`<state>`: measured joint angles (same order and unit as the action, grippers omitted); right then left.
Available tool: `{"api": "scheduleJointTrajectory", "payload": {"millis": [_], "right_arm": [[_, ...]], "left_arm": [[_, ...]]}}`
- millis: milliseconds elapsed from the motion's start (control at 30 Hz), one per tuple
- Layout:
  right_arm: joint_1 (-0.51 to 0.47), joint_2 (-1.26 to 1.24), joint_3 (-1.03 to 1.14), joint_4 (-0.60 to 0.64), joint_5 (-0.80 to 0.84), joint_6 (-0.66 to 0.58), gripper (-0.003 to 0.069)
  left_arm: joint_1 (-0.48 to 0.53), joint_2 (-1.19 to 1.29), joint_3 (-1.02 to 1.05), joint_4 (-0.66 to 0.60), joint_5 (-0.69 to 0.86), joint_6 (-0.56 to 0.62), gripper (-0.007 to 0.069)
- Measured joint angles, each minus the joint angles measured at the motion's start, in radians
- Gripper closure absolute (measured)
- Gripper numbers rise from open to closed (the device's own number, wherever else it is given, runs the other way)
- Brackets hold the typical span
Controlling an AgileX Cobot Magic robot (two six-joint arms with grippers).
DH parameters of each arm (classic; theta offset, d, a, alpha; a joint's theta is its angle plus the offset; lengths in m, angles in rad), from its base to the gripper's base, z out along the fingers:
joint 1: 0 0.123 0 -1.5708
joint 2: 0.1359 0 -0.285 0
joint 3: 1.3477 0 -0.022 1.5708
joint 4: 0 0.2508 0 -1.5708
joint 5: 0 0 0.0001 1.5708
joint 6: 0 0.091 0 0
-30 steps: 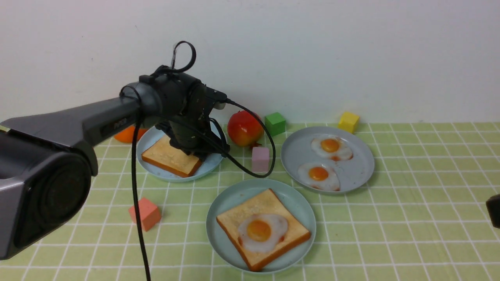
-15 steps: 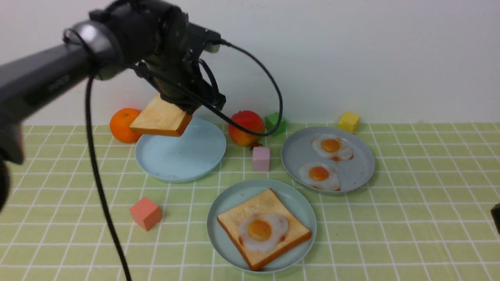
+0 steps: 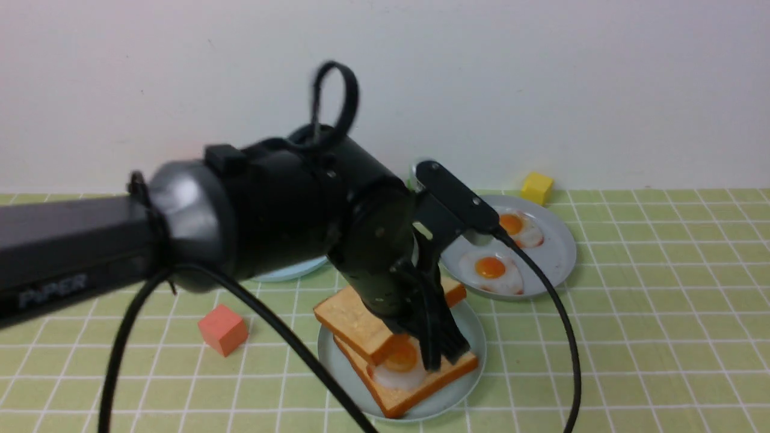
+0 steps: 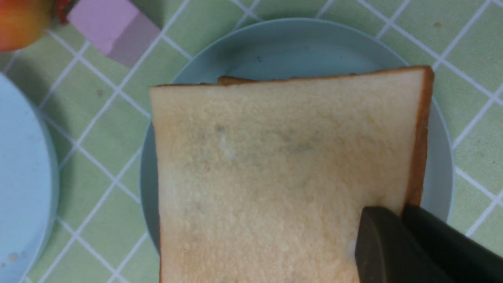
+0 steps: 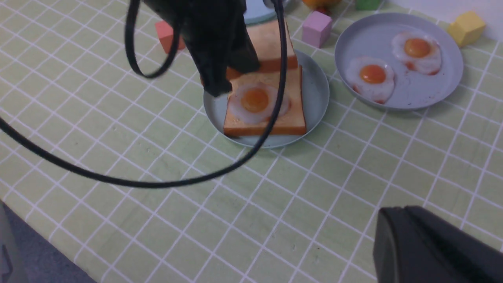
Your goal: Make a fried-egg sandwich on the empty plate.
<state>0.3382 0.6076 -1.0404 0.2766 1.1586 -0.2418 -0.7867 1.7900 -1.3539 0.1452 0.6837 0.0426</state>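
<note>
While over egg, toast in gripper

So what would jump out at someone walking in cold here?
The big black left arm fills the middle of the front view, its tool pinching a toast slice by one edge over the teal plate. Under it lies another slice with a glossy fried egg on top. To the right sits a grey plate with two more eggs.
</note>
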Motion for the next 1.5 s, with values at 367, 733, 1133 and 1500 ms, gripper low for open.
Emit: {"api": "scheduleJointTrajectory", "payload": {"millis": [367, 733, 1133, 1500], "right_arm": [[0.000, -0.007, 0.000, 0.000, 0.010, 0.001, 0.0627], [0.000, -0.007, 0.000, -0.003, 0.010, 0.001, 0.0627], [0.000, -0.007, 0.000, -0.003, 0.009, 0.001, 0.0624], [0.000, -0.007, 0.000, -0.003, 0.016, 0.001, 0.0624]], "left_arm": [[-0.002, 0.086, 0.001, 0.007, -0.054, 0.004, 0.0612], [-0.002, 0.118, 0.001, 0.006, -0.066, 0.003, 0.0592], [-0.002, 0.118, 0.001, -0.039, -0.064, 0.002, 0.0334], [-0.033, -0.218, -0.045, -0.182, 0.039, 0.000, 0.0423]]}}
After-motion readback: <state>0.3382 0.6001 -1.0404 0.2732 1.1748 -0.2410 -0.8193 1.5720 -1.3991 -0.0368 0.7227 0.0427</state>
